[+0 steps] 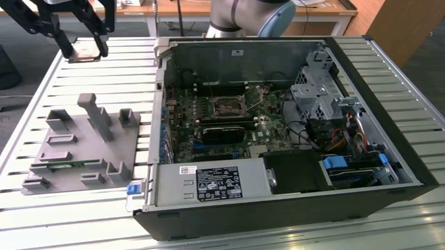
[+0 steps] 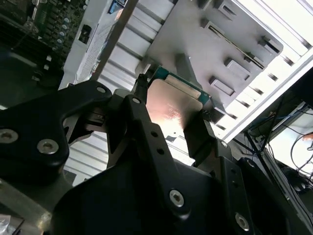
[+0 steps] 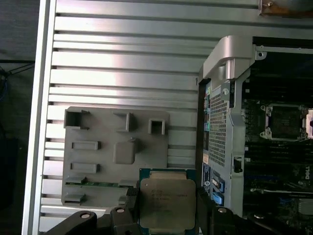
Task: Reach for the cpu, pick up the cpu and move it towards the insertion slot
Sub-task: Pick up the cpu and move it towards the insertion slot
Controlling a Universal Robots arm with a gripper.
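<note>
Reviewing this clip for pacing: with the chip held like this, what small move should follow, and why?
Probably a sideways carry toward the open computer case. The gripper is shut on the cpu, held in the air near the table's far corner, beyond the grey tray. The insertion slot lies well toward the exterior view's right, inside the case, so the chip must first travel across above the case wall.
</note>
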